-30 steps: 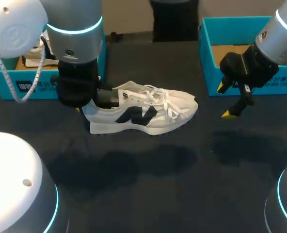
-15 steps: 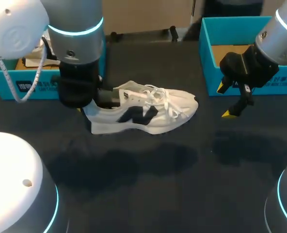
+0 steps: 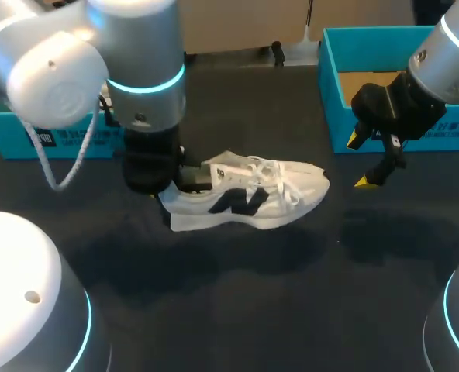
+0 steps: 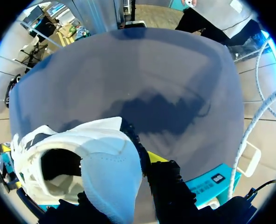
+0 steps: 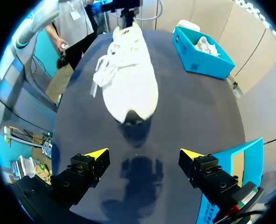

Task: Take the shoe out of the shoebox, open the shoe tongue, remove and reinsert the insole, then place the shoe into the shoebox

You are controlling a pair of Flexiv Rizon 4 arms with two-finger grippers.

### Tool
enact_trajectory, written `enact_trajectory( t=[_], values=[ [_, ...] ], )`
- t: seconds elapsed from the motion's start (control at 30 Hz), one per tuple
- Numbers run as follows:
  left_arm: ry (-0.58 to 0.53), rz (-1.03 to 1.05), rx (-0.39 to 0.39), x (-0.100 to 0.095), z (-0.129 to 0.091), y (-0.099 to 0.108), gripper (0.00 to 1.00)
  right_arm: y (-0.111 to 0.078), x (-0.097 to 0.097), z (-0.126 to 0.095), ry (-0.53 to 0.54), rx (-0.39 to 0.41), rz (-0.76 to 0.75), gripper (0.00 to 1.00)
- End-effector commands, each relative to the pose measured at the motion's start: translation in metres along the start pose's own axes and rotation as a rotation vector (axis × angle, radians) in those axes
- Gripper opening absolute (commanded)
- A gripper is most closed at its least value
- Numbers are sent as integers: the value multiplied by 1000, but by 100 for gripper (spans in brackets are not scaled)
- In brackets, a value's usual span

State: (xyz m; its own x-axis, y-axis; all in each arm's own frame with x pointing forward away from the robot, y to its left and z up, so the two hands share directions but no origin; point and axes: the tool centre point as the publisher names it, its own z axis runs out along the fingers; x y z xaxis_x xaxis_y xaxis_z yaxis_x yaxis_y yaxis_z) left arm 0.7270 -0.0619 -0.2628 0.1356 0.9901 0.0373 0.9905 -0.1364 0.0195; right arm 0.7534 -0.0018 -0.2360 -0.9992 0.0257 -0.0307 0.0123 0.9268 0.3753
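Both grippers seem set up for working on the shoe outside the teal shoebox (image 3: 334, 116). The left gripper (image 3: 167, 180) pinches the heel of the white sneaker (image 3: 249, 198) at the end farthest from that shoebox, likely to steady it, while the right gripper (image 5: 143, 154) hangs just in front of the shoebox's wall, jaws spread wide and empty, apparently kept free for opening the shoe. The sneaker hangs sole-down over the black table (image 3: 291, 294) near the shoebox, toe toward it, with a dark side logo, loose white laces (image 3: 272, 174) and a gaping mouth.

Robotics lab: left arm (image 3: 144, 70) and right arm (image 3: 450, 58) over a black table (image 3: 245, 302) (shoebox (image 3: 328, 93) beside).
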Motion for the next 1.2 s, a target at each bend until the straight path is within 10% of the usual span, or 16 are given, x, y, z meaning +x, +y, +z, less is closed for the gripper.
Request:
enact_trajectory(
  t=[0.03,1.2],
  values=[
    [-6,0,-2,-7,29,9,0,0,0,1,-1,3,1,100],
    [17,12,-1,-22,149,18,0,0,0,1,-1,3,1,100]
  ],
)
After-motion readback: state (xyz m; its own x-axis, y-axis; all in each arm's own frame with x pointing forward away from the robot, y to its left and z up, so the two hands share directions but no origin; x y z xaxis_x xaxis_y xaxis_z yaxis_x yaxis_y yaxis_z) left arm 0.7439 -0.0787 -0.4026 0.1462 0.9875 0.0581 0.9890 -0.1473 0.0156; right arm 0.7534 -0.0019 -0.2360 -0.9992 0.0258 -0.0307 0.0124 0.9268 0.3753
